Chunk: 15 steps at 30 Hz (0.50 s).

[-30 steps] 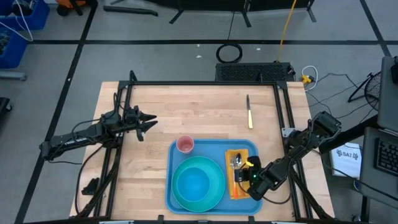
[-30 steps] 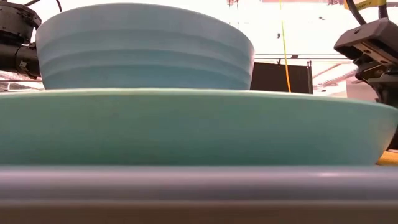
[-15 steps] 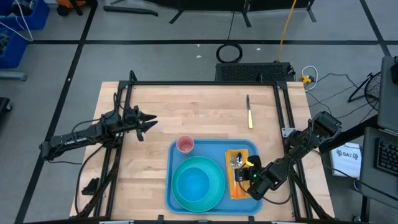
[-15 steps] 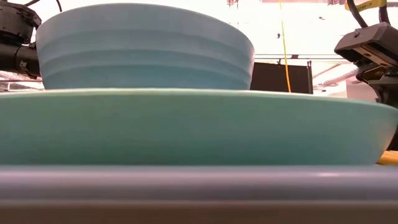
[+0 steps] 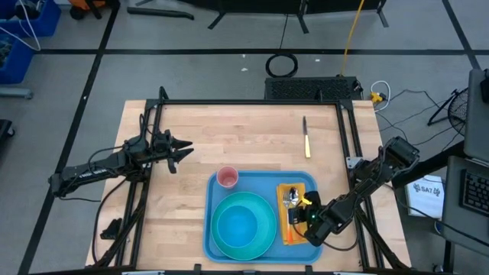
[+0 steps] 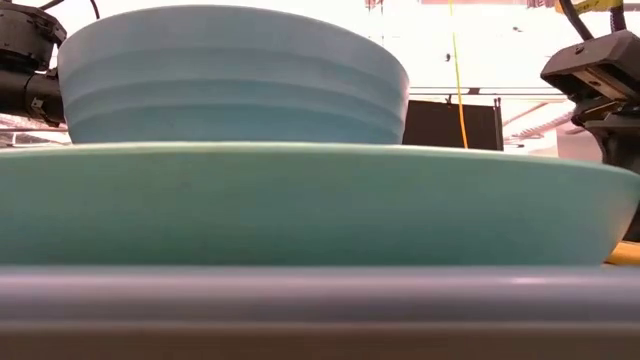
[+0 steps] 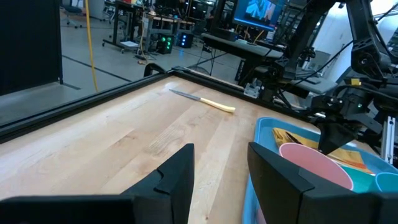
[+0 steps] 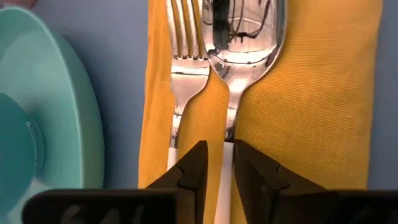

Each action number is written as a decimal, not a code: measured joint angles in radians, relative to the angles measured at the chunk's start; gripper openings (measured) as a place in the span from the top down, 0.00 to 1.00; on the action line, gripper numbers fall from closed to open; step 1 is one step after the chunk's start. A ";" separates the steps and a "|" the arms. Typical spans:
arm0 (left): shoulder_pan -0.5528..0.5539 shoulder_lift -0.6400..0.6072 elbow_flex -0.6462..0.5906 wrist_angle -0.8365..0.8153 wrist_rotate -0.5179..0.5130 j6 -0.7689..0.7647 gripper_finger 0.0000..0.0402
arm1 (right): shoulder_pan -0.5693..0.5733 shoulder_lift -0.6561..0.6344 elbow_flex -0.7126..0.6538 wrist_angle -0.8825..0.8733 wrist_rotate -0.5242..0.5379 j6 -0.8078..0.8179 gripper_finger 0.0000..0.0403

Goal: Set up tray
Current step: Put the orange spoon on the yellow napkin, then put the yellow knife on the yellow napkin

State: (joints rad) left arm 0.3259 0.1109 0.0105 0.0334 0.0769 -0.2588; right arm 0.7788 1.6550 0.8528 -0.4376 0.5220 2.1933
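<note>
The light-blue tray (image 5: 260, 183) lies at the table's near edge. On it stand a teal plate (image 5: 243, 224) with a bowl (image 6: 230, 80), a pink cup (image 5: 227, 178) and a yellow napkin (image 8: 311, 93). A fork (image 8: 186, 56) and a spoon (image 8: 242, 37) lie side by side on the napkin. My right gripper (image 8: 219, 155) slants down over the napkin, slightly open, its fingers on either side of the spoon's handle. My left gripper (image 5: 186, 147) waits open and level over the table's left part. My right gripper has one finger on each side of the spoon's white handle (image 8: 222, 186), just behind the bowl of the spoon. The fingers come from above at a slant and lie across the handle. Whether they touch it I cannot tell. The spoon lies flat on the napkin.
A knife (image 5: 306, 139) with a yellow handle lies on the bare wood at the far right, apart from the tray. A black frame rail (image 5: 252, 102) runs round the table top. Open wood stretches between the left gripper and the knife.
</note>
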 joint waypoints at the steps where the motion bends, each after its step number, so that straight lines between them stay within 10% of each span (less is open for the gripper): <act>1: 0.000 0.000 0.000 0.000 0.000 0.000 0.62 | 0.000 -0.006 0.000 0.000 0.000 -0.010 0.82; 15: 0.000 0.000 0.000 0.000 0.000 0.000 0.62 | -0.007 -0.129 0.000 -0.127 0.082 -0.088 0.78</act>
State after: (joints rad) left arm 0.3256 0.1110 0.0105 0.0335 0.0767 -0.2586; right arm 0.7720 1.5259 0.8524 -0.5641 0.6036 2.1056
